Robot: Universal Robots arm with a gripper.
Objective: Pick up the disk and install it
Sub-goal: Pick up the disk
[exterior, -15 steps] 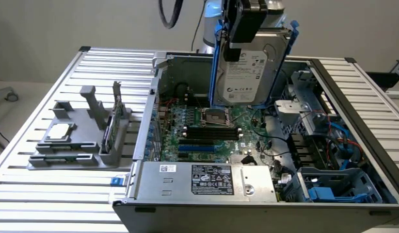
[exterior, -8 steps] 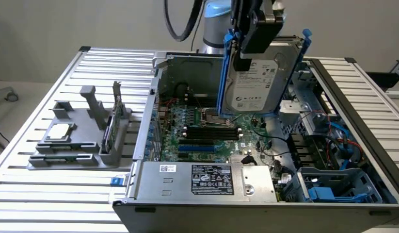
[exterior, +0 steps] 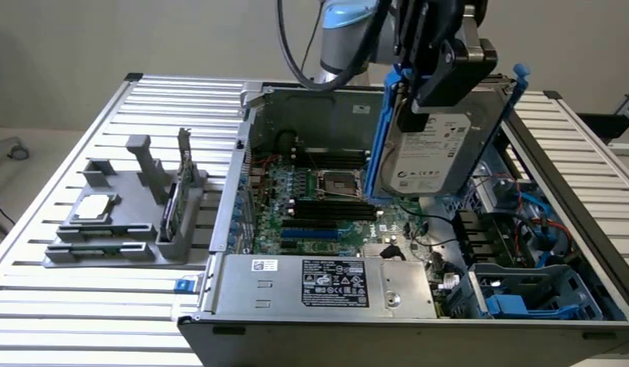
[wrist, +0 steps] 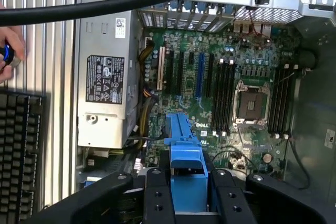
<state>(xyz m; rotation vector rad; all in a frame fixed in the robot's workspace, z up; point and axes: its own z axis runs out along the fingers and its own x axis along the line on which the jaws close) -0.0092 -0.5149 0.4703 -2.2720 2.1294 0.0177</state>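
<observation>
The disk (exterior: pixel 429 153), a silver-grey drive with a white label in a blue carrier, hangs on edge above the open computer case (exterior: pixel 559 183), over the motherboard's right part in the exterior view. My gripper (exterior: pixel 444 73) grips it from above, shut on the carrier. In the wrist view the blue carrier of the disk (wrist: pixel 186 174) sits between my two black fingers (wrist: pixel 157 198), and my gripper (wrist: pixel 187 199) looks straight down on the motherboard (wrist: pixel 210 77).
A grey power supply (exterior: pixel 325 281) fills the case's near corner, with a blue drive cage (exterior: pixel 528 297) to the exterior view's right. A grey fixture (exterior: pixel 121 229) on the slatted table holds a processor chip (exterior: pixel 95 206) and an upright green card (exterior: pixel 176 200). A hand (wrist: pixel 8 51) and keyboard (wrist: pixel 21 150) lie beside the case.
</observation>
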